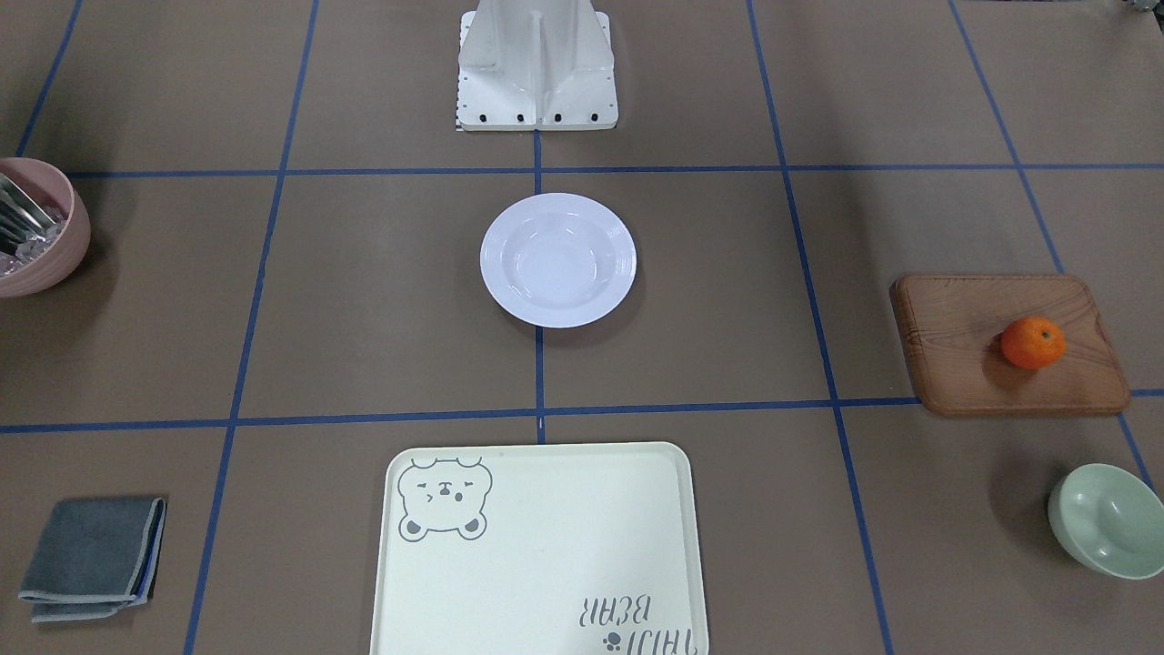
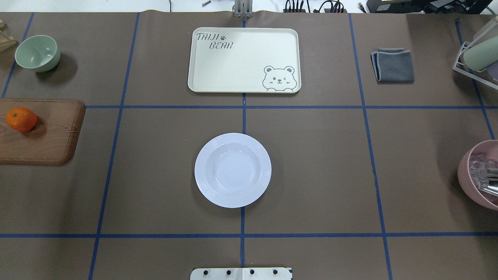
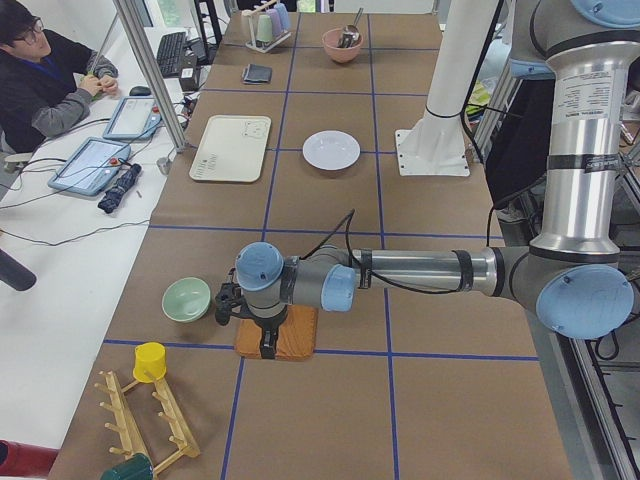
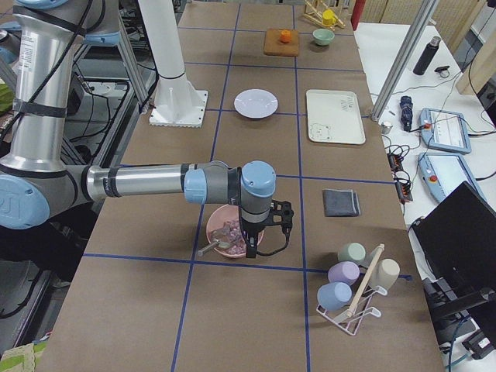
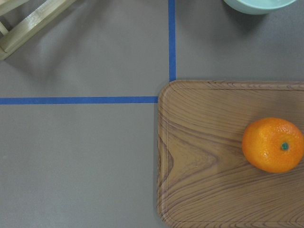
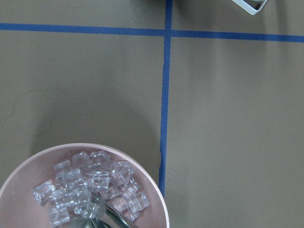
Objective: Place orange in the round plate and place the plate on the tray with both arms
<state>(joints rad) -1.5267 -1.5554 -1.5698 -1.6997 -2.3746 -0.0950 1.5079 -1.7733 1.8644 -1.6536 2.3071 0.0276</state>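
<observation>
The orange [image 2: 21, 119] is sitting on a wooden board [image 2: 50, 140] well off to the robot's left of the round plate [image 2: 200, 170], and the left gripper [image 3: 267, 345] is hanging over that board, making the left arm plainly the nearer one for the pick. In the left wrist view the fruit is lying toward the right edge with its green stem dot facing up; being round, it is offering no long axis to line up with, so the coming move is looking like a sideways shift and then a descent. No fingers are showing in that view, and whether they are apart or together cannot be told from the side view alone. The right gripper [image 4: 249, 249] is hovering well to the robot's right of the plate, over a pink bowl [image 2: 465, 171]; its fingers' state cannot be told either. That bowl is holding clear cubes [image 6: 90, 185] and a metal utensil [image 1: 23, 216]. The plate itself is lying empty, as is the tray [image 2: 241, 66] just beyond the plate from the robot's base, and a green bowl [image 2: 48, 65] far off to the plate's left is appearing empty too.
</observation>
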